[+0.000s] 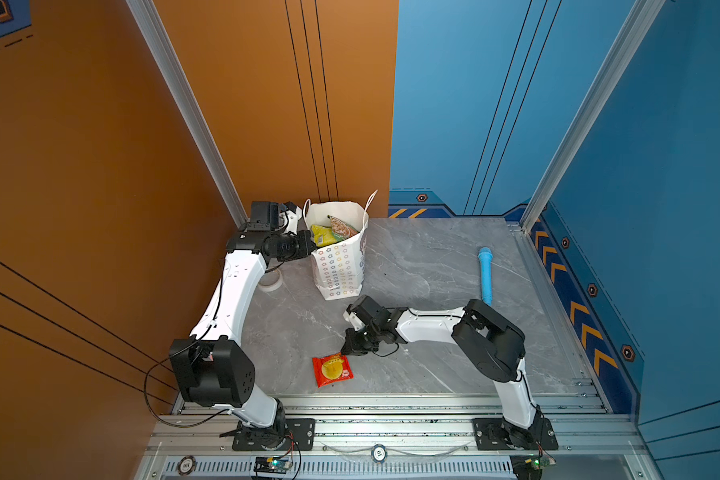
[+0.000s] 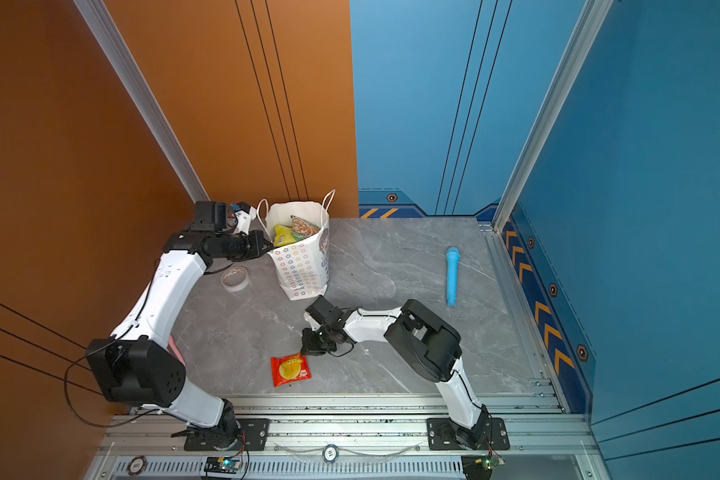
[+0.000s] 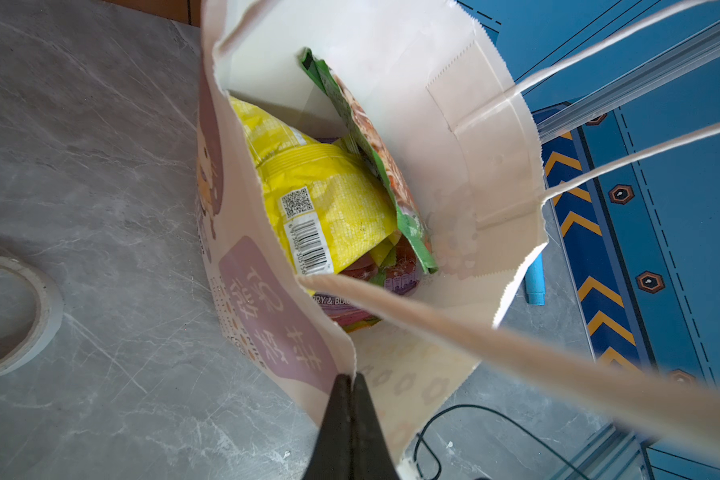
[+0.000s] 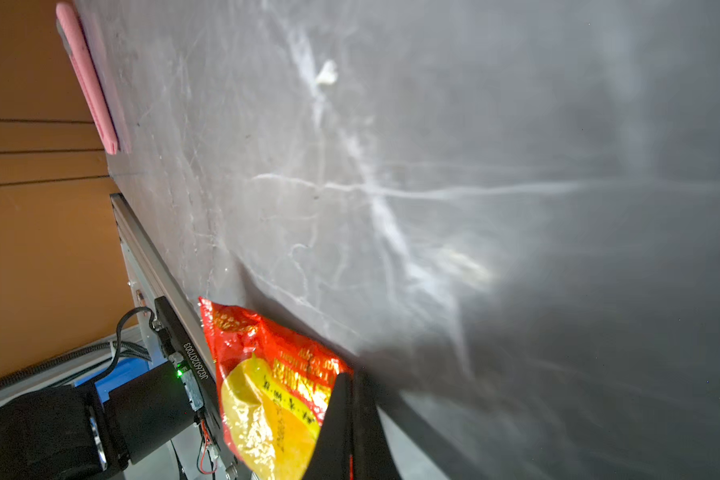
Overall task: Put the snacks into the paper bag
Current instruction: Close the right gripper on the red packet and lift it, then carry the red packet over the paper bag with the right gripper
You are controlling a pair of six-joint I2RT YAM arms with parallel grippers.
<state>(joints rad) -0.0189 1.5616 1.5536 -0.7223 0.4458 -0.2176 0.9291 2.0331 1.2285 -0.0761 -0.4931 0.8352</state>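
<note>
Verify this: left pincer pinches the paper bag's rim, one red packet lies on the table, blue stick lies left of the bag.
One error: the blue stick lies right of the paper bag, not left, as both top views show. The left pincer does pinch the rim, and the red packet lies on the table.

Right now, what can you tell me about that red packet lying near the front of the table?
The red crinkly foil packet has a round yellow picture on its face. It lies flat on the grey marbled tabletop, near its front edge. The right claw is shut at one corner, seemingly pinching it.
</note>
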